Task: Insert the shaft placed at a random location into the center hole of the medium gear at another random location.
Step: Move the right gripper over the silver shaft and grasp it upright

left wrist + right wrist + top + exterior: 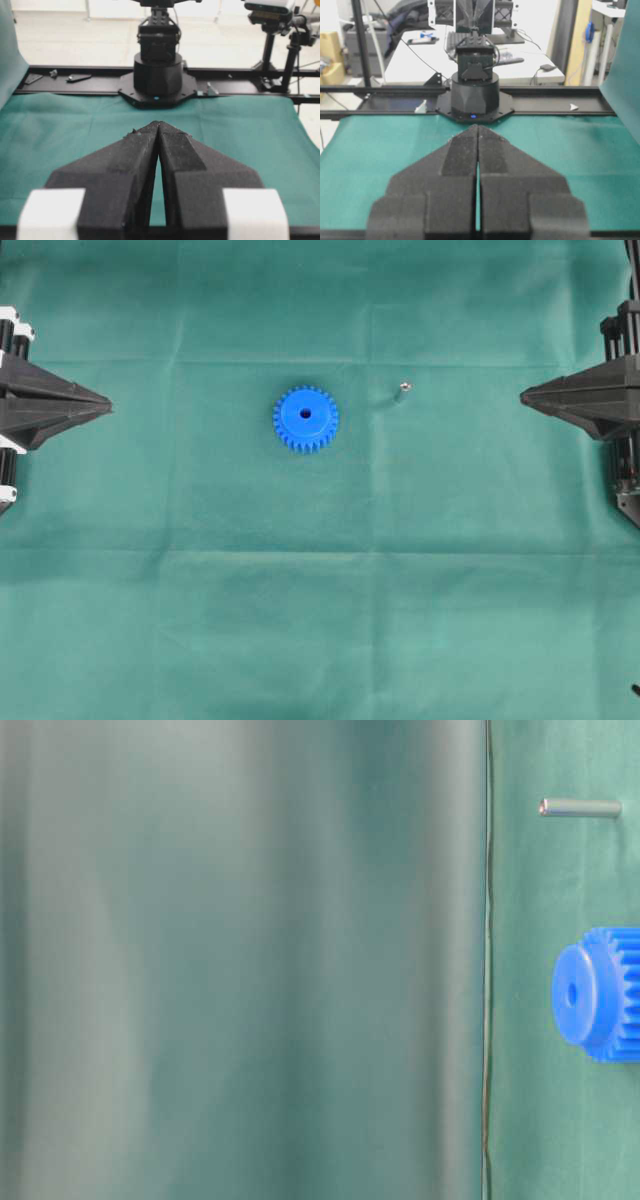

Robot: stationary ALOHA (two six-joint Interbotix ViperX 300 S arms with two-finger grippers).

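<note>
Left pincer (108, 400), right pincer (522, 396) closed

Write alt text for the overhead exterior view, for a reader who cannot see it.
A bright blue plastic toothed gear lies flat near the middle of a green cloth-covered table, with a tiny silvery metal pin apart from it, up and to its right. The black left gripper and black right gripper point inward from opposite edges, both shut and empty.

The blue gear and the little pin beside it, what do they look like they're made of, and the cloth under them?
The medium gear looks like moulded plastic: uniform bright blue, matte, crisp teeth. The shaft looks like metal: silvery-grey with a bright sheen along its length. The table cover appears to be woven green fabric, matte, with fold creases showing.
</note>
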